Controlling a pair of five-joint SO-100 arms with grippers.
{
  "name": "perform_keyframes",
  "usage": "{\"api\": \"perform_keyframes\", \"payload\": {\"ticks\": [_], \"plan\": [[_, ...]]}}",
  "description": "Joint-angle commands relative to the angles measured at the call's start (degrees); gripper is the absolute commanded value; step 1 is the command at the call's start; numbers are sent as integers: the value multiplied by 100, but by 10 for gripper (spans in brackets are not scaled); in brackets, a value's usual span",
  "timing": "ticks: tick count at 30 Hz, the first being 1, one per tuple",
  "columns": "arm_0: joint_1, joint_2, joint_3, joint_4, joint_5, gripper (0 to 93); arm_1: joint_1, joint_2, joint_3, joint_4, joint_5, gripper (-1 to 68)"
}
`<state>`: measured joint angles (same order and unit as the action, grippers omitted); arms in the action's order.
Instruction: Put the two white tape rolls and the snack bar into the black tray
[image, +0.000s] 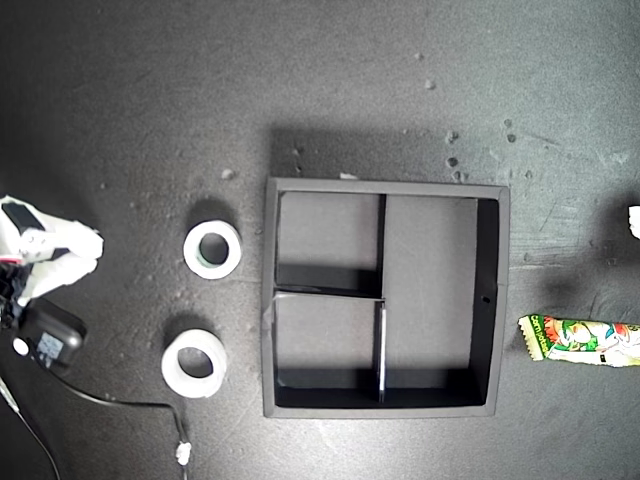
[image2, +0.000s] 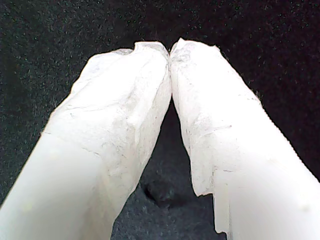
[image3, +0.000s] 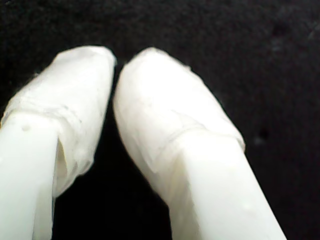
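The black tray (image: 385, 185) lies in the middle of the exterior view, all its sections bare. Two white tape rolls lie flat on the dark mat to the tray's left in that view, one (image: 212, 249) farther back and one (image: 194, 363) nearer. The snack bar (image: 580, 340) lies at the exterior view's right edge, apart from the tray. My first gripper (image2: 170, 50) is shut, tips touching, with only mat beyond. My second gripper (image3: 116, 67) is shut over bare mat too. A white-wrapped gripper (image: 60, 250) shows at the exterior view's left edge; which arm it belongs to I cannot tell.
A small black box (image: 50, 338) with a cable (image: 120, 402) trailing from it is mounted on the gripper at the exterior view's left. A white sliver (image: 634, 220) shows at that view's right edge. Pale crumbs dot the mat behind the tray.
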<state>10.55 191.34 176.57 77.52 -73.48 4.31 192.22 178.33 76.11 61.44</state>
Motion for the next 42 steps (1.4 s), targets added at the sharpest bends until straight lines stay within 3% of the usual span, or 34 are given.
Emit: {"api": "perform_keyframes", "payload": {"ticks": [1,26,31,33,37,38,42], "plan": [[-53,264,325,246,-475,3,-79,-18,70,70,-53,1],[-44,264,325,237,-905,2,-53,-18,70,70,343,1],[-9,264,325,62,-905,0,378,-18,70,-26,554,1],[167,255,325,-167,-1204,0,439,-18,70,-264,519,1],[237,255,325,-1187,-88,1,343,-18,70,-976,-62,0],[220,255,325,-1354,149,39,264,-18,70,-1266,-360,0],[255,255,325,-1644,475,107,185,-18,70,-2153,-1230,-2]]}}
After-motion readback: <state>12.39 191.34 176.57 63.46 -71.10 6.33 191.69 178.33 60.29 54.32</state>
